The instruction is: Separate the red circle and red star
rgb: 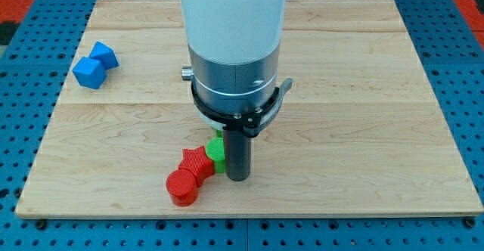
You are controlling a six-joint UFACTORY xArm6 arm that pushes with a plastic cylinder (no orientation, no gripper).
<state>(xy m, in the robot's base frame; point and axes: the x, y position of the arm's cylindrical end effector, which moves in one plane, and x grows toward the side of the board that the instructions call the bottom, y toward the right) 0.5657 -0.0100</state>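
The red circle [182,187] lies near the board's bottom edge, left of centre. The red star [197,162] touches it at its upper right. A green block [217,150], partly hidden by the rod, touches the star's right side. My tip [238,178] stands on the board just right of the green block and the star, about a block's width from the red circle. The arm's wide white and grey body hides the board above the tip.
Two blue blocks [95,63], a cube and a triangle, lie close together at the board's upper left. The wooden board [363,115] sits on a blue perforated table; its bottom edge runs close under the red circle.
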